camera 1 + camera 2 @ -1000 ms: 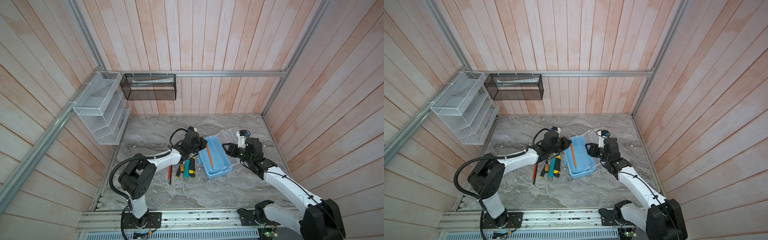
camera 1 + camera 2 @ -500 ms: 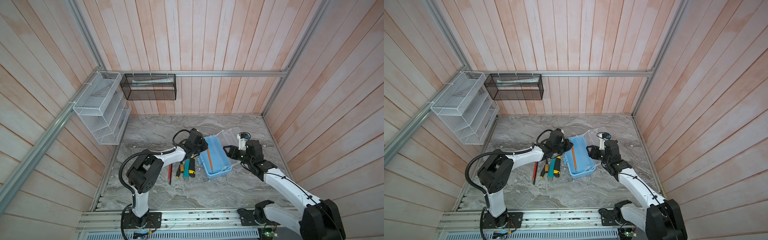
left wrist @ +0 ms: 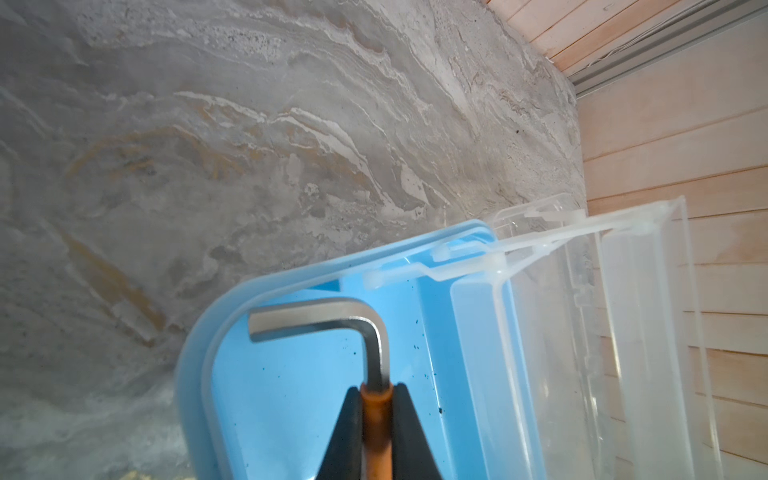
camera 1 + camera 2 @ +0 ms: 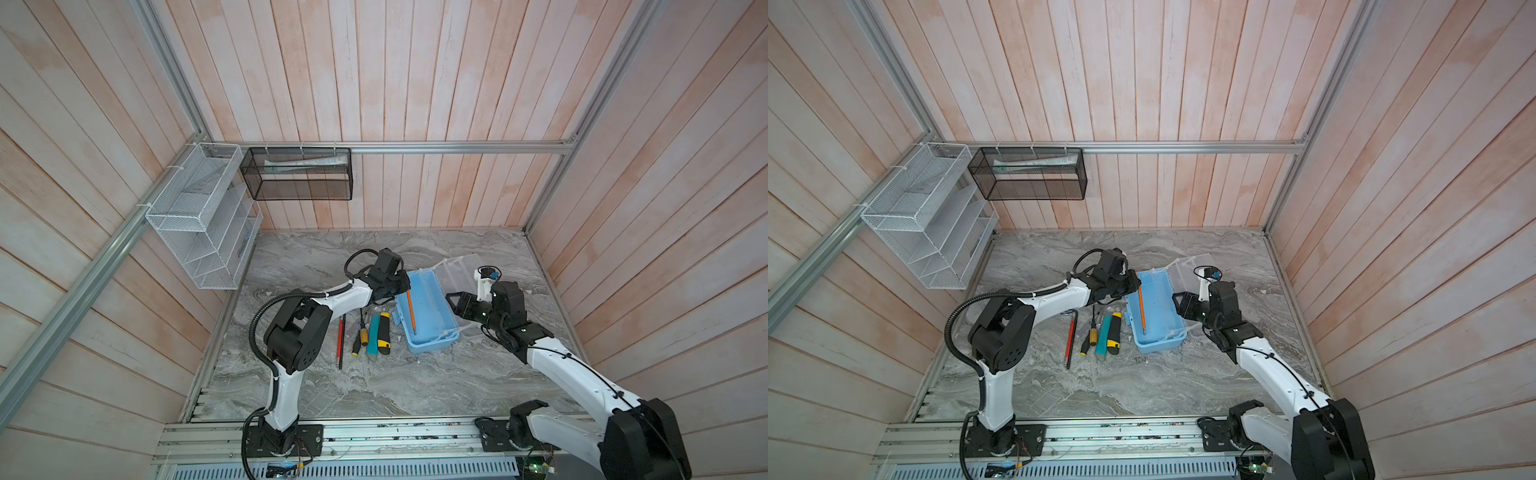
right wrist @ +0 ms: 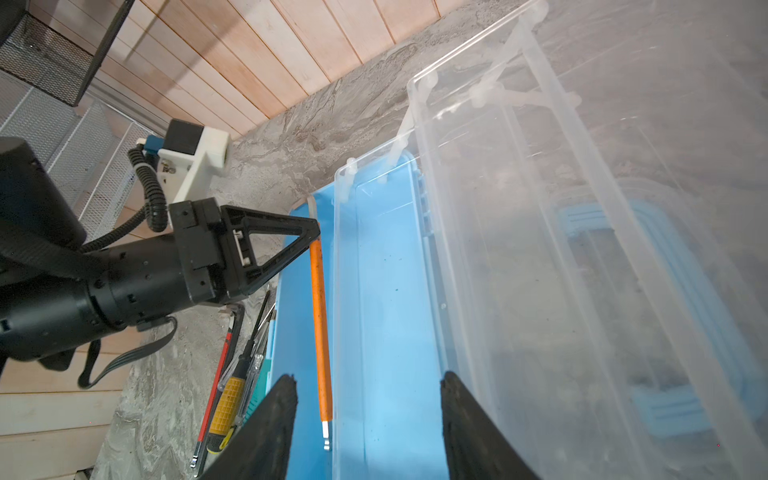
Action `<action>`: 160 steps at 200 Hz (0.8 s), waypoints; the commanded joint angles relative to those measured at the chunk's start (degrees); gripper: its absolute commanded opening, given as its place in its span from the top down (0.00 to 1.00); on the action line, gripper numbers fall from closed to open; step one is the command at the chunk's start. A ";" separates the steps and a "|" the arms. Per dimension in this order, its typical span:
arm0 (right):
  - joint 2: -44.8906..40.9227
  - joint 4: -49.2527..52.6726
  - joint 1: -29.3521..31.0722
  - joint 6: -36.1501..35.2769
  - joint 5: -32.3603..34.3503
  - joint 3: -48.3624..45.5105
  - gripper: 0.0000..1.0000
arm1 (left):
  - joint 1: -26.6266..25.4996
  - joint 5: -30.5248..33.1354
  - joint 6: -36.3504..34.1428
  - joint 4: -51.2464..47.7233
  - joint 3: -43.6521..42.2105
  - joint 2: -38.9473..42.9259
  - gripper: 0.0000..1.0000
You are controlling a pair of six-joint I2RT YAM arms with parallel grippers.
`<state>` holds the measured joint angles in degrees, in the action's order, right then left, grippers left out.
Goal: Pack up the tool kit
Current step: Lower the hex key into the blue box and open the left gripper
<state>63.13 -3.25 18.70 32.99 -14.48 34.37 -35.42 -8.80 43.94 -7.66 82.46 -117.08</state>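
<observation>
Marble tabletop: spare tools wait left of the open tool kit. Our left claw still clenches the orange hex key, now lower inside it, so we expect release next; our right claw gapes empty alongside.

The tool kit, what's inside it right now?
An orange-sleeved hex key, one end pinched by the left gripper. Through the clear tray the case floor looks bare, though hazily.
</observation>
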 commanded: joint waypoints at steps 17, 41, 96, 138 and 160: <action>0.20 -0.47 -0.18 -0.03 0.25 -0.54 0.43 | 0.66 -1.81 -4.79 -2.95 3.25 -3.12 0.98; 0.42 -0.53 -0.17 -0.03 0.27 -0.44 0.43 | 1.15 -2.73 -6.18 -3.81 4.58 -3.92 0.95; 0.45 0.45 -0.17 -0.28 0.60 1.17 0.38 | 0.95 -3.36 -7.32 -3.26 2.20 0.11 0.64; 0.25 2.41 -0.18 -1.32 0.18 3.80 0.39 | 0.98 -2.09 -10.93 -4.82 1.86 5.76 0.63; -1.08 3.69 -0.15 -1.61 -0.10 5.11 0.40 | 1.05 1.31 -12.86 -6.80 -0.54 11.09 0.63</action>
<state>63.20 -1.67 18.70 32.58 -14.48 36.58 -34.61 -11.18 34.72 -12.29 84.07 -113.16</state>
